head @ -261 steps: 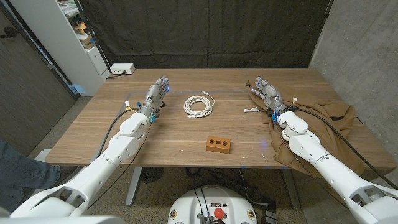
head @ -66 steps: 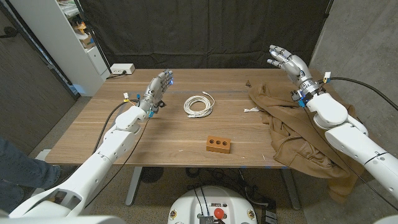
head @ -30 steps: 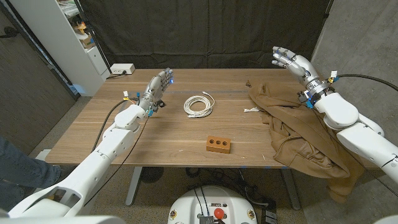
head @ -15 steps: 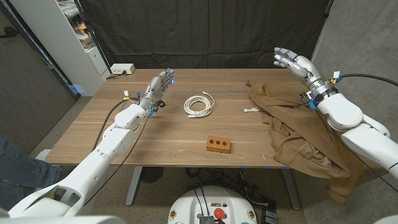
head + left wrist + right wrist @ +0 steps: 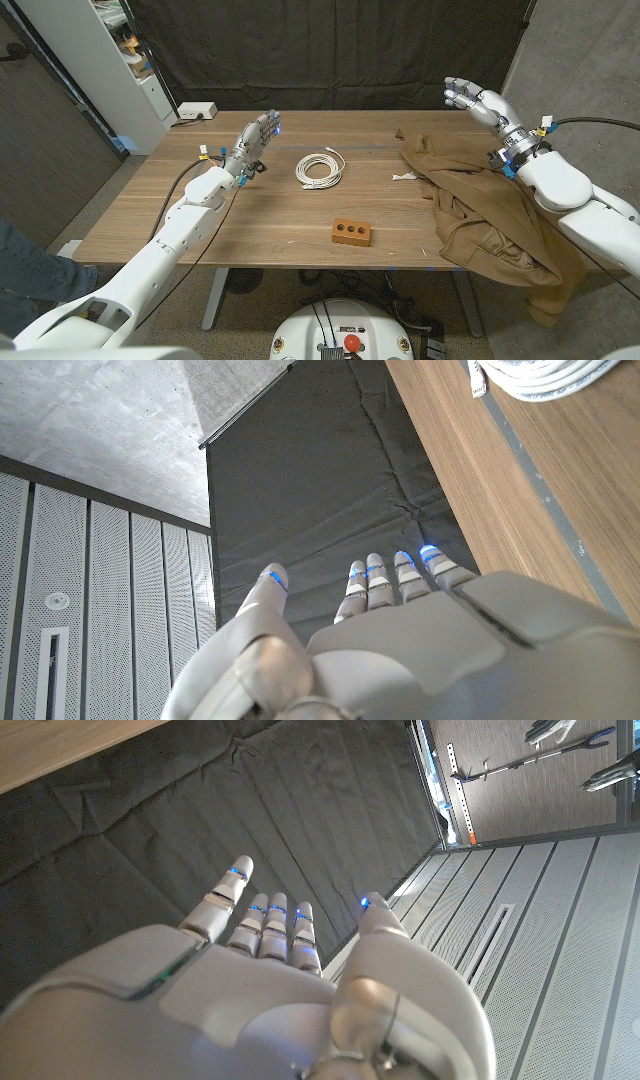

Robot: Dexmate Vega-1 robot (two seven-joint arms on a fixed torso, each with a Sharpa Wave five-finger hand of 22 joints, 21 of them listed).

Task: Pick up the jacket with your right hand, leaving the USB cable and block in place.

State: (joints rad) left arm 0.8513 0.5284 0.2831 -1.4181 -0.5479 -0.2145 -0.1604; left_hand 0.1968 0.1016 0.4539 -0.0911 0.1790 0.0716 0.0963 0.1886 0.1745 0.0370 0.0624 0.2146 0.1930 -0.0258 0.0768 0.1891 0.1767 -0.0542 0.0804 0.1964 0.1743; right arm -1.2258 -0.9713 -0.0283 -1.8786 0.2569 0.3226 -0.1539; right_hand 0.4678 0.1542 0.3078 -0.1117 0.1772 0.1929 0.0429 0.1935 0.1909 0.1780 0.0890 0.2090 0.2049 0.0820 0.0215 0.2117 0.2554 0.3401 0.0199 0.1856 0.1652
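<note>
A brown jacket [image 5: 485,205] lies crumpled on the table's right side and hangs over the front edge. My right hand [image 5: 473,99] is raised above the far right corner, beyond the jacket, fingers spread and holding nothing; the same hand [image 5: 270,980] appears open in the right wrist view. A coiled white USB cable [image 5: 320,168] lies at the table's middle back. An orange-brown block [image 5: 351,232] with three holes sits nearer the front. My left hand [image 5: 252,145] stands open left of the cable; the cable's coil [image 5: 545,375] also shows beside that hand [image 5: 380,630].
A small white tag [image 5: 404,177] lies just left of the jacket. A white box [image 5: 196,111] sits at the table's back left corner. A white shelf unit [image 5: 110,60] stands at the left, and a black curtain [image 5: 330,50] hangs behind the wooden table [image 5: 200,240].
My right arm lifted off the jacket and has drifted right and up, now above the far right corner. The cable and block stay put.
</note>
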